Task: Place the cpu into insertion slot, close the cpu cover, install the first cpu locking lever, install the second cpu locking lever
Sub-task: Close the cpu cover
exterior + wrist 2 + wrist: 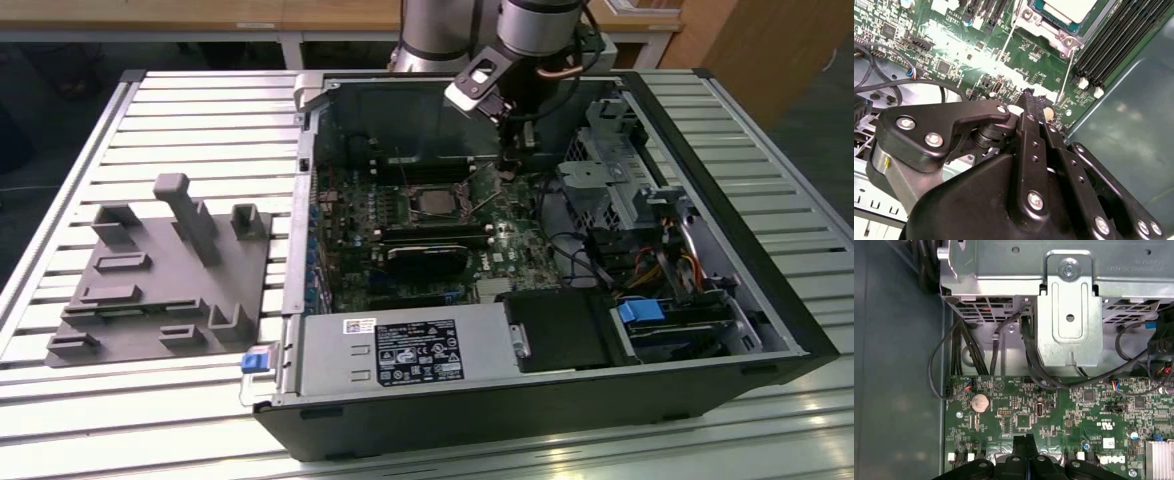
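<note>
The cpu (pixel 1074 7) shows its pale metal face inside the insertion slot (pixel 434 201) on the green board. A silvery cpu cover (pixel 1053 31) frames it and looks to lie flat. Two thin wire locking levers run out from the socket's corners, the first (pixel 1008 40) on one side and the second (pixel 1068 75) on the other. My gripper (pixel 1031 97) is shut with nothing between its black fingers, its tip close to the free end of the second lever. In the exterior view the gripper (pixel 511 165) hangs just behind the socket, toward the exterior view's right.
The open computer case (pixel 747 250) lies on a slatted metal table (pixel 174 110). Memory sticks (pixel 1114 40), a coin battery (pixel 980 401), loose black cables (pixel 954 355) and a metal drive cage (pixel 1070 315) crowd the board. A grey fixture block (pixel 160 280) sits at the exterior view's left.
</note>
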Controlling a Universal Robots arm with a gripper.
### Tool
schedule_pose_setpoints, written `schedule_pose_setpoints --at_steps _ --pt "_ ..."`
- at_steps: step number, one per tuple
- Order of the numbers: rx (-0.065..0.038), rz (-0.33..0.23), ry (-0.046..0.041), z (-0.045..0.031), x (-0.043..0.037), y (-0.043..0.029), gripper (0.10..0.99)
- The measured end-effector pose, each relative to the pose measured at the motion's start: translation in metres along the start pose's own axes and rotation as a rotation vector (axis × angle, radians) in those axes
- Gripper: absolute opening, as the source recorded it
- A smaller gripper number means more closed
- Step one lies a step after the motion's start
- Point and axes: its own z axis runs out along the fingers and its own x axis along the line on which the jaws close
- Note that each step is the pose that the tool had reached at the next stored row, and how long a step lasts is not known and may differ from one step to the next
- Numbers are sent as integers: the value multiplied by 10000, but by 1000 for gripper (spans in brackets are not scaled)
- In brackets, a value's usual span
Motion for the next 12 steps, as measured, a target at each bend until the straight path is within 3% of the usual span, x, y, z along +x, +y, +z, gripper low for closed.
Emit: schedule_pose_setpoints --at_steps 12 --pt "37 -85 2 53 8 84 122"
